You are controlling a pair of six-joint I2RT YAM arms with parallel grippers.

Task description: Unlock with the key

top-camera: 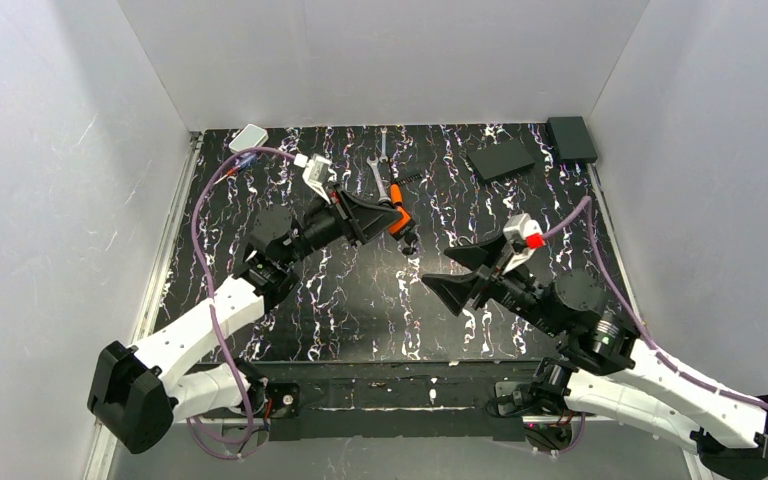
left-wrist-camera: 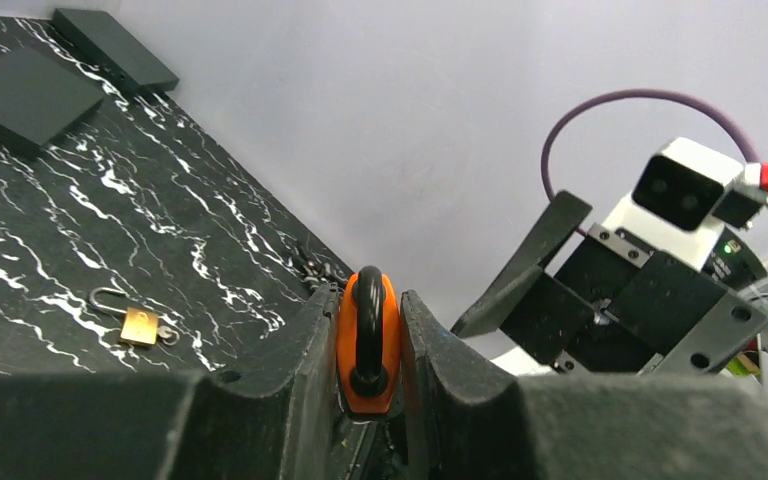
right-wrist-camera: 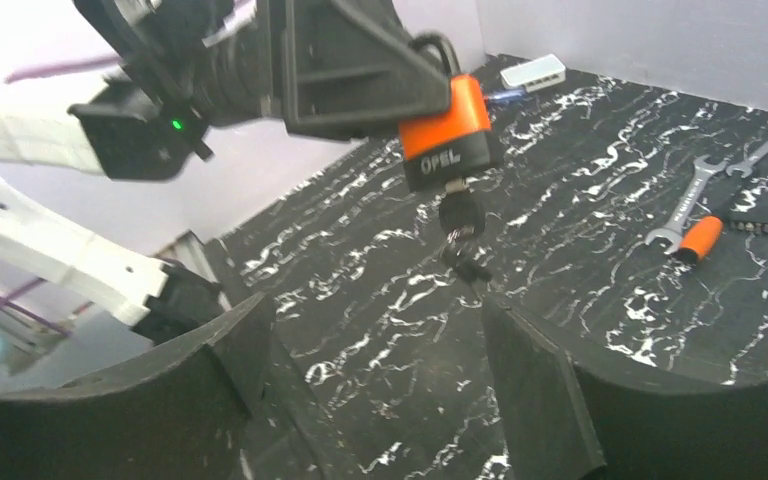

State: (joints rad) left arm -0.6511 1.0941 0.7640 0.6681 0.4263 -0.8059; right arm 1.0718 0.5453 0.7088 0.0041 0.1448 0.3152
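Orange padlock is clamped between the narrowly set jaws of the left gripper, the key hanging from its underside. Right gripper jaws stand wide, holding nothing, just short of the key.

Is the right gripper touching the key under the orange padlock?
Apart. The right wrist view shows the key hanging from the orange padlock, with bare table visible between it and the open jaws of the right gripper.
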